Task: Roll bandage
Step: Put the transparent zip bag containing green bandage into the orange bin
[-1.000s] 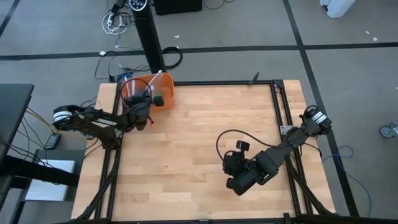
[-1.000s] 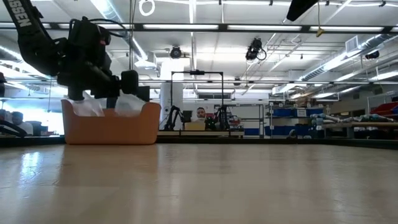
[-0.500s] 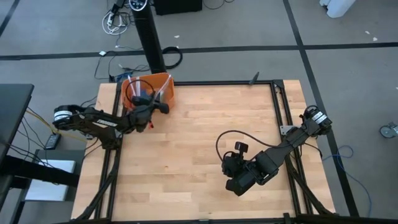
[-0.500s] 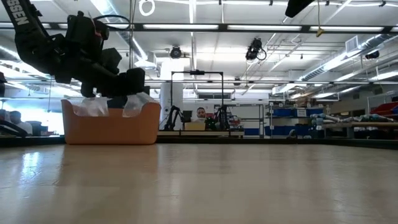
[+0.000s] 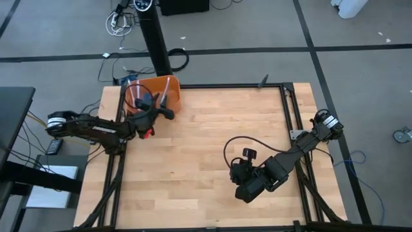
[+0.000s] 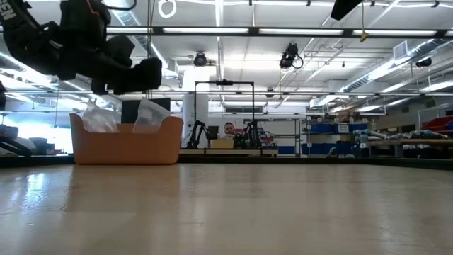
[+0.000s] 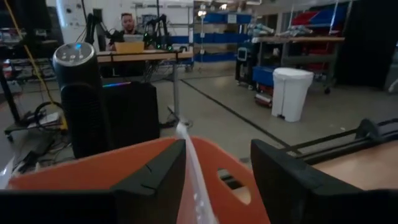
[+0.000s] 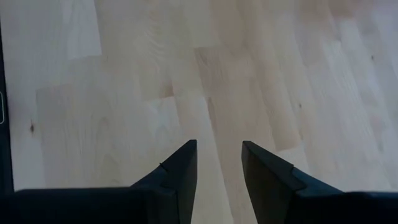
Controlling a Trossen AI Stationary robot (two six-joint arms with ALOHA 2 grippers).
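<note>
No view shows the bandage. An orange basket (image 5: 172,87) (image 6: 124,142) stands on the table's far left corner. It holds a clear crinkled plastic bag (image 6: 151,115) and a small blue item (image 5: 143,100). My left gripper (image 5: 162,113) (image 6: 145,71) hangs open above the basket's near rim, roughly level, pointing across the basket. An edge of the bag (image 7: 186,146) shows beyond its fingers. My right gripper (image 5: 248,187) (image 8: 217,162) waits well above bare wood at the near right, open, with nothing between its fingers.
A black post (image 5: 154,38) stands just beyond the basket, off the table's far edge. Black frame rails (image 5: 293,109) run along the table's sides. Bare wood (image 5: 206,135) spreads between the two arms. A person (image 6: 228,129) sits far back in the room.
My left gripper has risen from inside the basket to above its rim and moved a little toward the table's middle. Its fingers have spread open. A green spot seen in the basket beside its fingertips a second ago no longer shows.
</note>
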